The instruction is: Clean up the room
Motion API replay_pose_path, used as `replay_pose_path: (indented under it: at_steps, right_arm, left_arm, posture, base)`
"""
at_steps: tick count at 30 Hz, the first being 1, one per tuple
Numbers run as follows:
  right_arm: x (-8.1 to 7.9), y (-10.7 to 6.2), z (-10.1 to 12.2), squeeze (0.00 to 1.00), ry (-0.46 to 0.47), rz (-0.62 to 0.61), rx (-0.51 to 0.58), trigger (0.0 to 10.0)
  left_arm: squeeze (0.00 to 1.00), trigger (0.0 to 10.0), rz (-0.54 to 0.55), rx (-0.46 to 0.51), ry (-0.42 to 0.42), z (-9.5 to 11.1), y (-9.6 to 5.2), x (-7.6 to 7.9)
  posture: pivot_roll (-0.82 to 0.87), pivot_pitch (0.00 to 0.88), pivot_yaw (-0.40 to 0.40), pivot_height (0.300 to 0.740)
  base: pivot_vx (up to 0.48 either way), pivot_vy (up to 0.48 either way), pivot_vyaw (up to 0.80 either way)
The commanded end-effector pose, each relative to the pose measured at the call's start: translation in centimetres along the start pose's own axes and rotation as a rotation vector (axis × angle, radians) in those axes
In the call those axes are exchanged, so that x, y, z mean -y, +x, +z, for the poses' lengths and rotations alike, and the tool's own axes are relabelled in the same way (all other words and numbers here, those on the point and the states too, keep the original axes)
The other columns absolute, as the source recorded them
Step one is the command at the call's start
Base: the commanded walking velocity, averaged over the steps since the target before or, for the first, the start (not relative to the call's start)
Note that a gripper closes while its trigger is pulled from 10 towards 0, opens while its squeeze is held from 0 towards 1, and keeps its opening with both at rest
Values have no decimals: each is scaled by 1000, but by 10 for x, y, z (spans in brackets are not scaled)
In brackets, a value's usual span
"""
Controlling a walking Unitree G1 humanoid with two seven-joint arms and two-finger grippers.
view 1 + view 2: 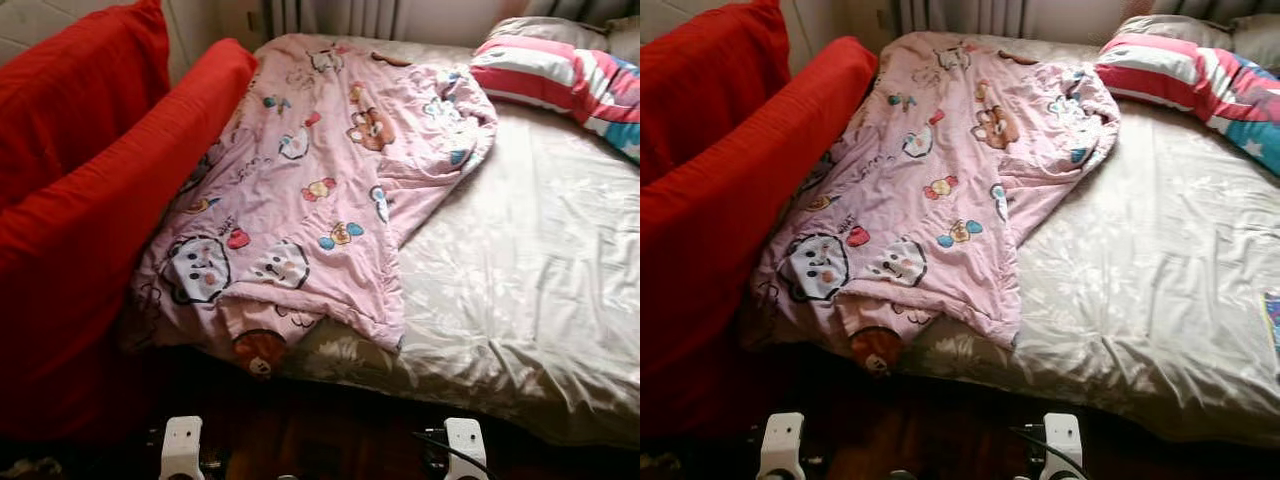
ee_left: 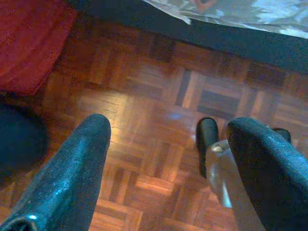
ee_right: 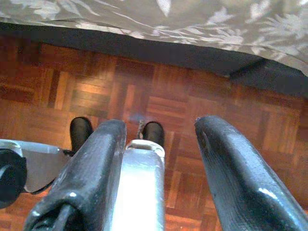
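Two red cushions stand at the far left: one (image 1: 80,90) leans back against the wall, the other (image 1: 110,230), long and bolster-like, rests along the left edge of the bed. Touching that second cushion, one pink cartoon-print quilt (image 1: 320,180) lies rumpled over the left half of the bed, its lower corner folded back near the foot edge and its upper right corner bunched into a heap. To its right the beige floral bedsheet (image 1: 530,290) is bare and wrinkled. At the head of the bed on the right lies one pink, white and blue striped pillow (image 1: 570,80), with two grey pillows (image 1: 560,30) partly showing behind it.

Below the foot of the bed, two white robot parts (image 1: 182,447) show at the bottom edge, one to each side, over dark floor.

The left gripper (image 2: 168,144) hangs above the wooden parquet floor (image 2: 144,106), its two black fingers spread apart and holding nothing; a red cushion edge and the sheet's hem lie beyond it. The right gripper (image 3: 161,144) likewise hangs over the parquet near the sheet's hem, its fingers parted and empty.
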State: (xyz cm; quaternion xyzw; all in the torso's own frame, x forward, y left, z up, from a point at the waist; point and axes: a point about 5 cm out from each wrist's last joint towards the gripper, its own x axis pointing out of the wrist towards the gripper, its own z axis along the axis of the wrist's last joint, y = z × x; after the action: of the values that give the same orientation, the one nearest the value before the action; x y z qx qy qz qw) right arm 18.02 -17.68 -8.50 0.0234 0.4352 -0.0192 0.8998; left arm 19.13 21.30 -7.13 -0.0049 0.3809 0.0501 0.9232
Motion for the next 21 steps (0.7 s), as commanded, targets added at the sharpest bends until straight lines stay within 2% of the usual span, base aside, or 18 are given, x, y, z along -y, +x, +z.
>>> replay_pose_path:
  at_steps: [1,17,21]
  right_arm:
    - [2,-2,-9,0,16,-11,-32,10000]
    - [2,-2,-8,0,-7,2,-27,10000]
    - [2,-2,-8,0,-6,7,-24,10000]
  left_arm:
    - [0,10000,3,-48,-1,-13,-4,-2]
    - [0,10000,-5,-35,-23,-10,-3,2]
    - [0,10000,-8,-34,-24,-11,-3,3]
  posture:
    - [26,203,33,740]
    - [21,218,29,740]
    - [20,222,28,740]
  base:
    - [0,0,0]
    - [0,0,0]
    - [0,0,800]
